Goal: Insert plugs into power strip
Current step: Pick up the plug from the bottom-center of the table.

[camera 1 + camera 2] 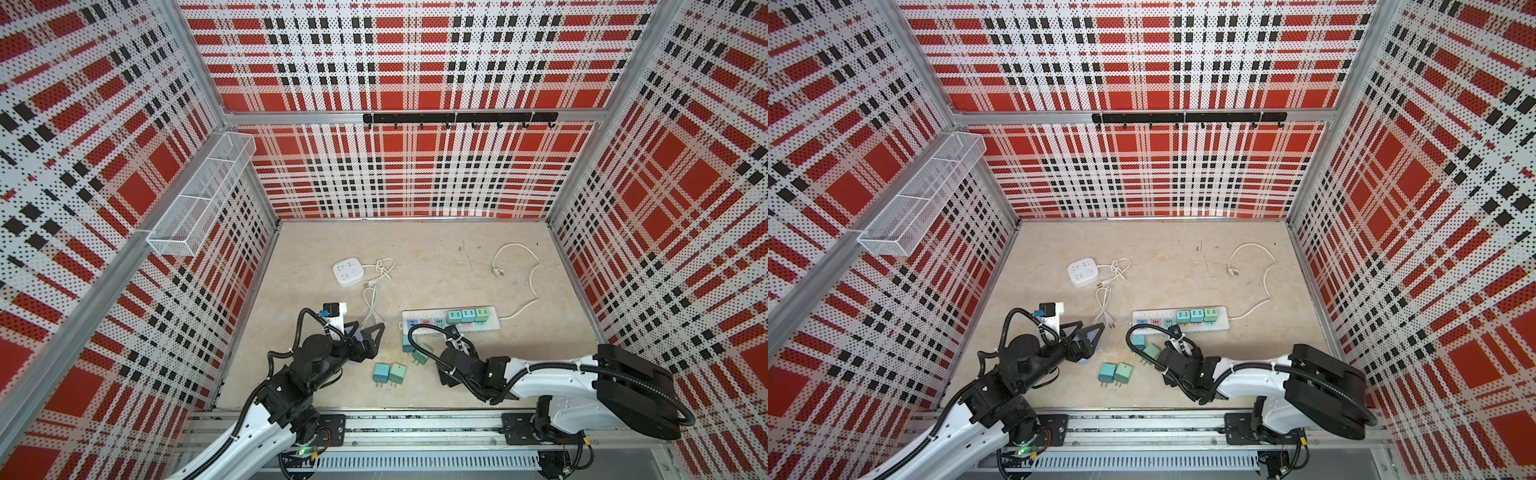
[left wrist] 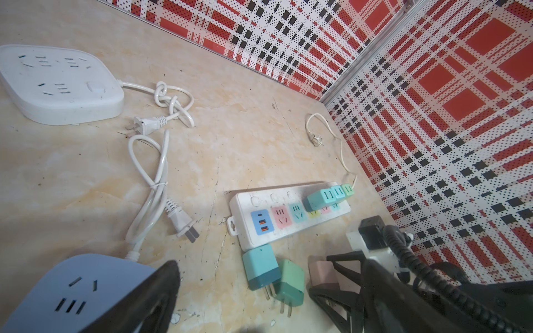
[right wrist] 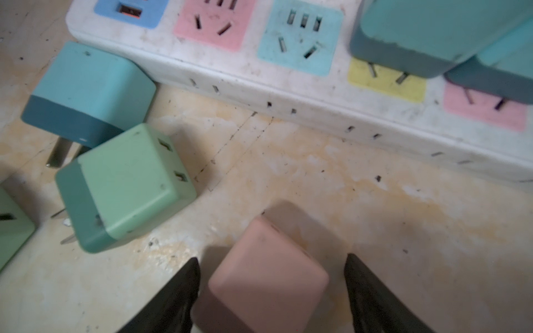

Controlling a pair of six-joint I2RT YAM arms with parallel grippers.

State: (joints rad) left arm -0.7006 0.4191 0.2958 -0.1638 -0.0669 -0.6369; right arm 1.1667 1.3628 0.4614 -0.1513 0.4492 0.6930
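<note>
In both top views, 3 plugs [image 1: 468,316] sit in the power strip [image 1: 493,324] on the counter [image 1: 436,257]. 2 loose plugs [image 1: 389,373] lie nearer the arms, and the left tool [image 1: 368,330] gapes, released, gripping nothing.

Left wrist: a teal plug [image 2: 261,268] and a green plug [image 2: 290,281] lie just off the strip's end.

Right wrist: the right tool [image 3: 271,257] straddles the pink plug [image 3: 268,279], released, with a gap showing at 1 finger.

Bright, even light, soft shadows.
Top views bow at their edges; right wrist view soft, pink plug [image 3: 268,276] blurred.
</note>
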